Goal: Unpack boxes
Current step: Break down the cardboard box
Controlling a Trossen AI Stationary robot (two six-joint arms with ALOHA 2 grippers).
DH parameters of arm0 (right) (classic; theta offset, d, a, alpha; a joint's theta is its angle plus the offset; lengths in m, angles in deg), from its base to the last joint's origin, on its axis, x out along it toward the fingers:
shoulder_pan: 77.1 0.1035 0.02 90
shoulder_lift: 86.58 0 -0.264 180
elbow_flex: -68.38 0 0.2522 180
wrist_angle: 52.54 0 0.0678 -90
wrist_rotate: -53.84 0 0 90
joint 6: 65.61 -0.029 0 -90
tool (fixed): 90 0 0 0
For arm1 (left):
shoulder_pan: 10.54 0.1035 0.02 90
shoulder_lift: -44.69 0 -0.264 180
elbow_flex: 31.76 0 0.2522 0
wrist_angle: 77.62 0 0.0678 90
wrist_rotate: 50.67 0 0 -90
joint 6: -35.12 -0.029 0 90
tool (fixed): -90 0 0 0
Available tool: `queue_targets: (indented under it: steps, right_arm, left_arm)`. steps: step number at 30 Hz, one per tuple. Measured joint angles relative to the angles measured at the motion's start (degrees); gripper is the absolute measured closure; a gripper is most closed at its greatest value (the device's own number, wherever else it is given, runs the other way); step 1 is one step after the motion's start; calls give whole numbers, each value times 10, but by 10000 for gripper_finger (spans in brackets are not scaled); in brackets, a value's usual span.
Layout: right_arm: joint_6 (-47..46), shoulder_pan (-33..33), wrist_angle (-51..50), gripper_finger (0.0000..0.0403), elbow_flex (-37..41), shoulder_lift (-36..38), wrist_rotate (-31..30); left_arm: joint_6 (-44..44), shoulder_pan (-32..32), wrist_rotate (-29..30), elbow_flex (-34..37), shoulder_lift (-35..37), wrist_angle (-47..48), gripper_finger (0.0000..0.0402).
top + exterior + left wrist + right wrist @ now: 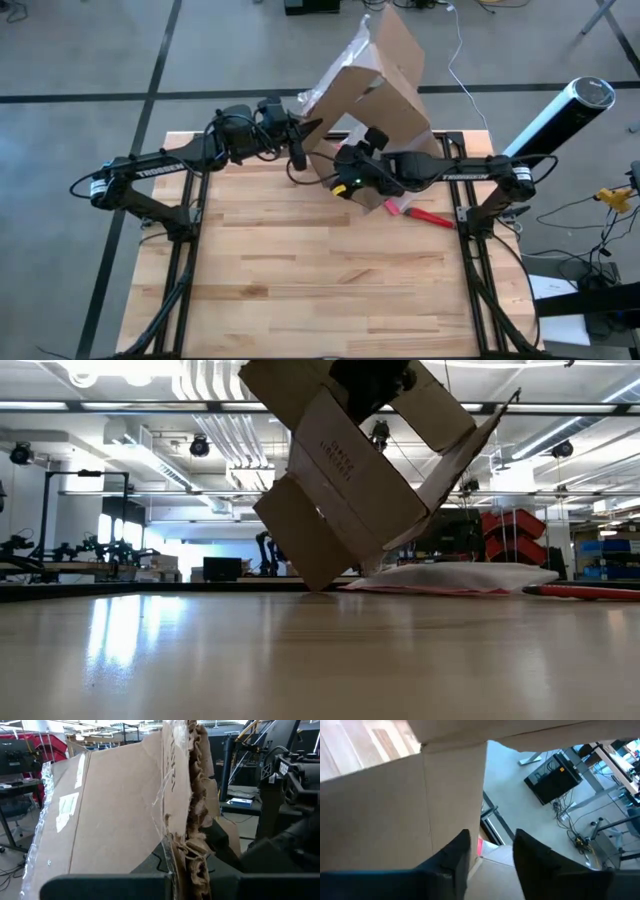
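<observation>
The left gripper (297, 152) pinches a torn, ragged flap edge of the cardboard box (375, 95), its fingers (105, 886) closed against the corrugated layers. The right gripper (345, 180) sits against the box's lower side, fingers (457, 852) slightly parted with a panel edge between them. The brown box is tipped up at the table's (300, 280) far edge, resting on one corner, flaps splayed, with loose clear tape and a white label (65, 810). A pink-edged pouch (450, 578) lies beside it.
</observation>
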Motion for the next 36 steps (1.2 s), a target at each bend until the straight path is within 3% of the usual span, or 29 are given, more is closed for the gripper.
queue_targets:
  steps: [9,17,21,28,36]
  right_arm:
    - [-19,20,13,137,0,53,-41]
    - [-3,22,18,76,0,70,-95]
    - [19,22,18,65,0,73,-133]
    - [132,20,18,64,0,73,-265]
    - [151,5,19,71,0,61,-304]
  left_arm:
    - [0,0,-4,0,2,0,402]
    - [17,0,-5,0,2,-2,402]
    - [22,0,-5,0,2,-7,402]
    - [56,0,-5,0,2,-32,402]
    - [64,0,-14,0,2,-43,402]
